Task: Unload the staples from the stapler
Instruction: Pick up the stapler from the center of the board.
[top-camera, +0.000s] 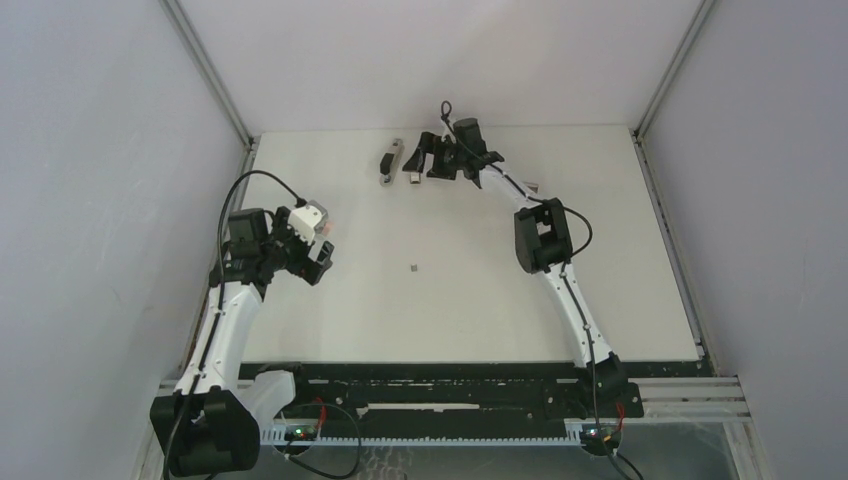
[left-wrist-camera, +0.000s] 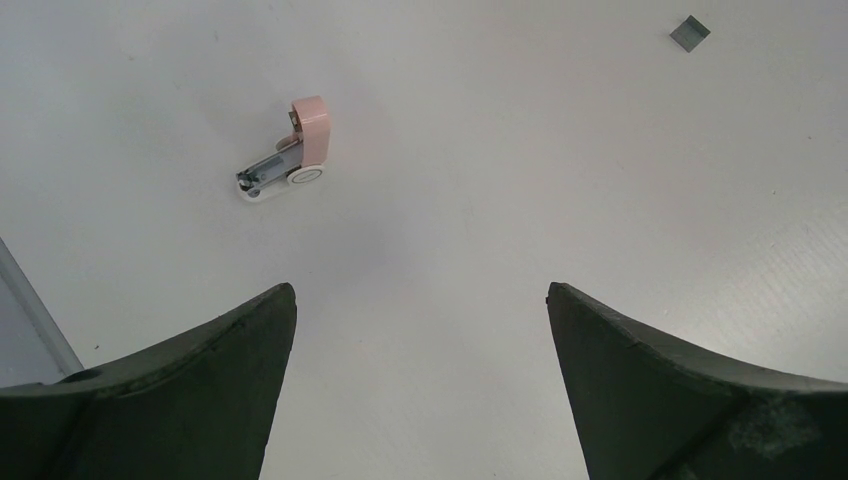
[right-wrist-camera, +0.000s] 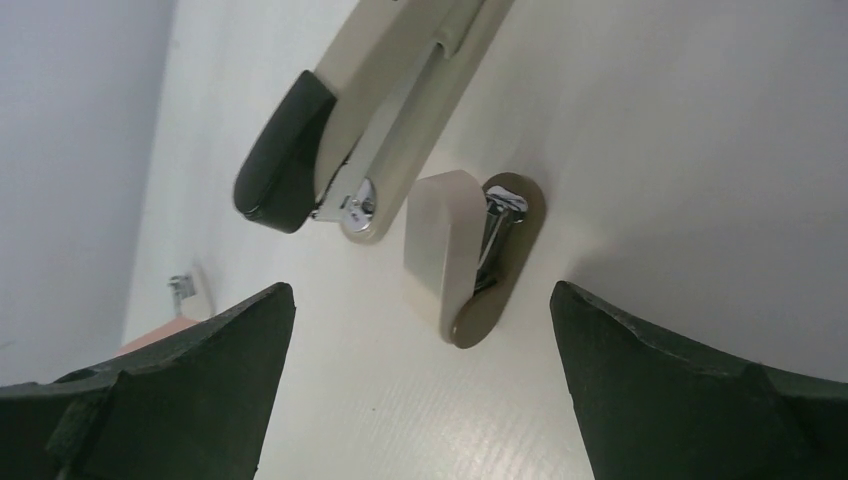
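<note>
The stapler (top-camera: 391, 161) lies at the back of the table, long and grey-beige with a dark end (right-wrist-camera: 285, 165) and a silvery hinge. My right gripper (top-camera: 426, 160) hovers just right of it, open (right-wrist-camera: 421, 285) with nothing between its fingers. A tiny grey strip of staples (top-camera: 414, 267) lies alone mid-table and shows at the upper right of the left wrist view (left-wrist-camera: 690, 32). My left gripper (top-camera: 315, 262) hangs over the left side of the table, open (left-wrist-camera: 421, 287) and empty, only bare table under it.
A small beige clawed piece (right-wrist-camera: 470, 255) lies between the stapler and my right fingers. A pink-and-white clawed piece (left-wrist-camera: 293, 160) lies ahead of my left gripper. A small grey bit (top-camera: 533, 187) sits by the right arm. Walls close off the back and sides.
</note>
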